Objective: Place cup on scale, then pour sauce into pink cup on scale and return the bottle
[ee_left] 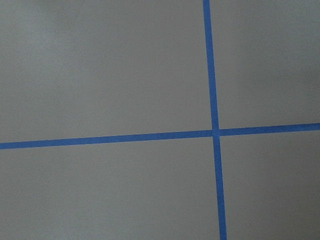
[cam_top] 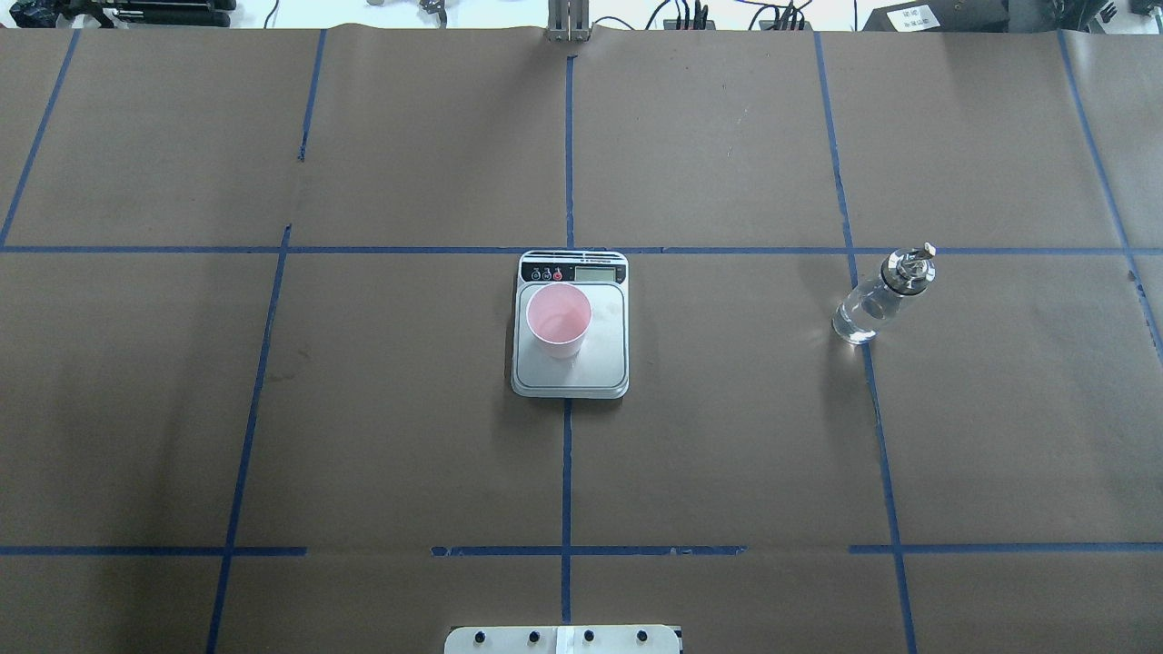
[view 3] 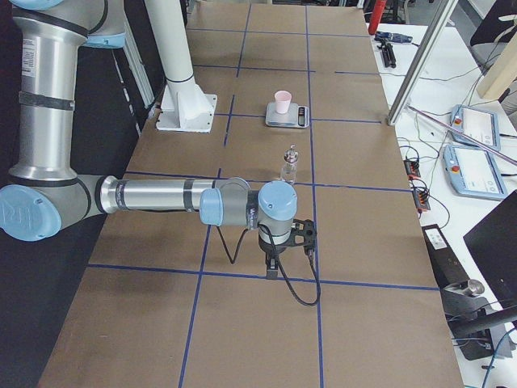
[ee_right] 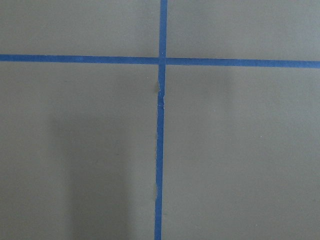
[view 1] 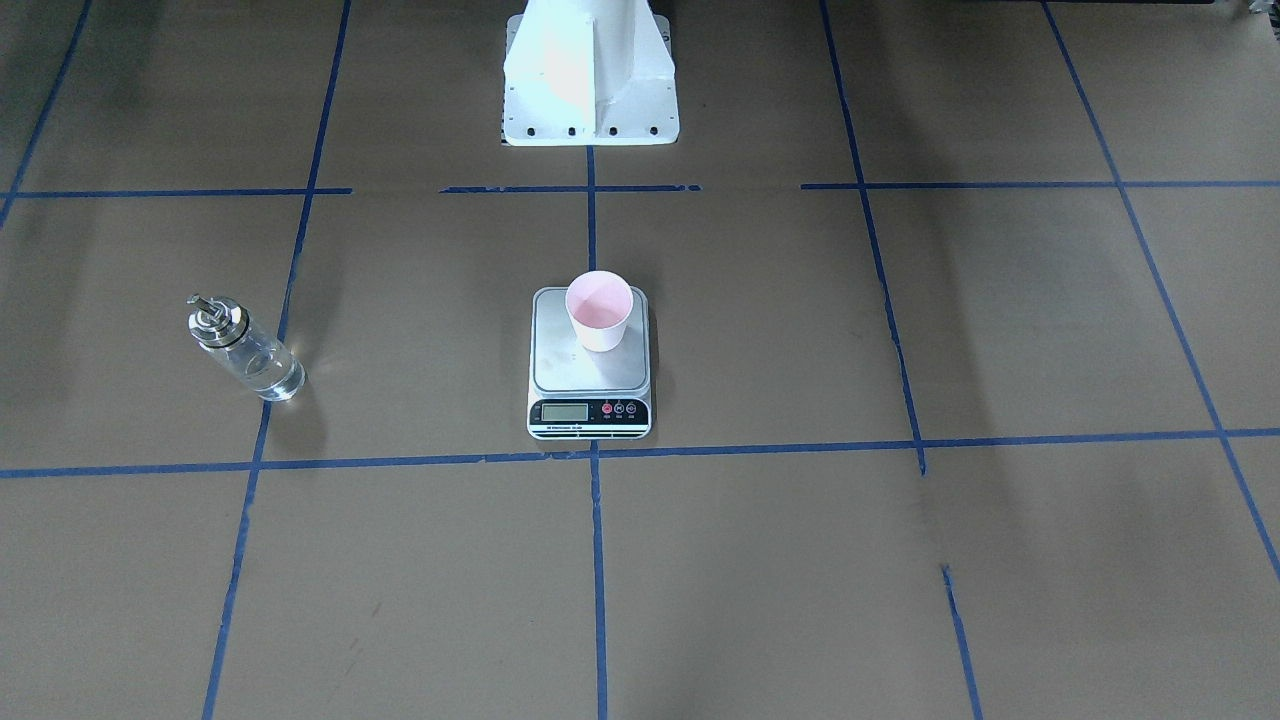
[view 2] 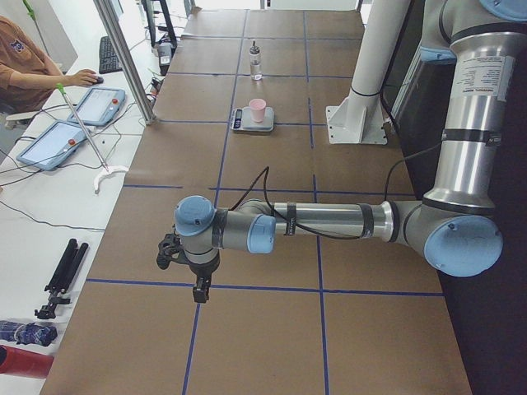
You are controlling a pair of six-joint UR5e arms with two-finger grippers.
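Matt brown paper table cover [cam_top: 727,436]; glossy blue tape [cam_top: 567,472]; brushed-steel scale [cam_top: 604,363]; pale paper cup [cam_top: 559,320]; clear glass bottle [cam_top: 868,309].

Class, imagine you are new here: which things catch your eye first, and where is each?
A small pale pink paper cup stands upright on a flat silver digital kitchen scale at the centre of the table. A clear glass bottle with a silver pourer cap stands apart to the robot's right, by a blue tape line.

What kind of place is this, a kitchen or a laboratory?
Probably a robotics lab bench, not a kitchen: the table is covered in brown paper gridded with blue tape, a robot arm reaches over it, and control tablets lie on a side desk.
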